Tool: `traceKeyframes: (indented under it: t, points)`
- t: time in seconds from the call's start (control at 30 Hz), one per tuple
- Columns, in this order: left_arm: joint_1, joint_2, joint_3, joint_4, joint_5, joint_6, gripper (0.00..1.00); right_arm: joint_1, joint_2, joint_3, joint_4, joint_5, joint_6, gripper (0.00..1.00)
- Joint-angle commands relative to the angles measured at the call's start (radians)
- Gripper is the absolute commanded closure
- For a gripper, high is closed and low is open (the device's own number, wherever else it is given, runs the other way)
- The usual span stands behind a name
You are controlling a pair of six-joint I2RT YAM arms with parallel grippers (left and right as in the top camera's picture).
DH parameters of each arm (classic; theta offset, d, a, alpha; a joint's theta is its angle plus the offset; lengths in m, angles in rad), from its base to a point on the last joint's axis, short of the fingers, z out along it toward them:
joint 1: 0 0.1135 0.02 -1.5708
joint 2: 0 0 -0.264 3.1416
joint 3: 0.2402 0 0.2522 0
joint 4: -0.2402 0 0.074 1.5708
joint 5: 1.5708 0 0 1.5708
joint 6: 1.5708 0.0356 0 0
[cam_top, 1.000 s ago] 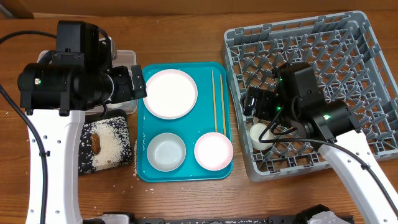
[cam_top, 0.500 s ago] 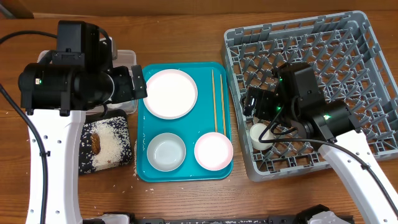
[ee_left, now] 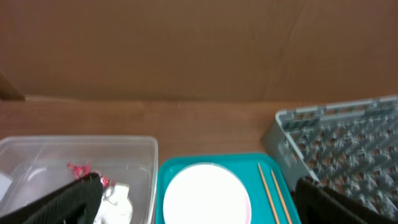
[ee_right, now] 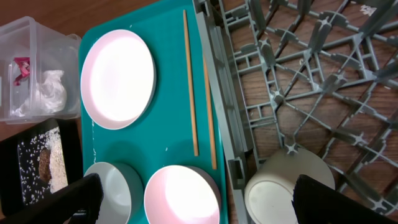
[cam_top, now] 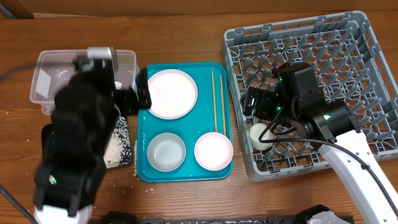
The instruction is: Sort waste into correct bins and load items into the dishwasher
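A white plate (cam_top: 171, 93), a light grey bowl, a pink bowl and wooden chopsticks (cam_top: 217, 99) lie on the teal tray (cam_top: 186, 173). A small white cup (cam_top: 258, 135) lies in the grey dish rack (cam_top: 323, 56) at its front left. The clear tub (cam_top: 56, 74) holds the red wrapper (ee_left: 79, 170) and the white napkin (ee_left: 119, 196). The black tray (ee_right: 37, 140) carries brown and white-grain scraps (ee_right: 46, 163). My left gripper (ee_left: 205, 205) is open and empty over the plate's left edge. My right gripper (ee_right: 199, 199) is open and empty above the rack's left wall, by the cup.
My left arm (cam_top: 74, 149) is blurred and covers most of the black tray in the overhead view. A few rice grains lie on the wooden table (cam_top: 134, 169) by the teal tray's front left corner. A cardboard wall (ee_left: 199, 43) stands behind the table.
My left arm has swung toward the front of the table and is blurred, which uncovers the clear tub. The right arm and all dishes have not moved.
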Motion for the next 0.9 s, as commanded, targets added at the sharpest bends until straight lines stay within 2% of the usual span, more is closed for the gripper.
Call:
traceKeyframes:
  t: [0.0, 0.23, 0.5, 0.7, 0.87]
  points:
    - [0.012, -0.134, -0.209, 0.101, -0.015, 0.035, 0.00, 0.005, 0.000, 0.013, 0.005, -0.002, -0.003, 0.00]
    - [0.051, -0.468, -0.574, 0.297, 0.030, 0.039, 0.00, 0.005, 0.000, 0.013, 0.005, -0.002, -0.003, 0.00]
    - [0.053, -0.797, -0.861, 0.352, 0.033, 0.044, 0.00, 0.005, 0.000, 0.013, 0.005, -0.002, -0.003, 0.00]
    - [0.052, -0.943, -1.048, 0.429, 0.056, 0.041, 0.00, 0.005, 0.000, 0.013, 0.005, -0.002, -0.003, 0.00]
    - [0.053, -0.941, -1.191, 0.592, 0.056, 0.017, 0.00, 0.005, 0.000, 0.013, 0.005, -0.002, -0.003, 0.00]
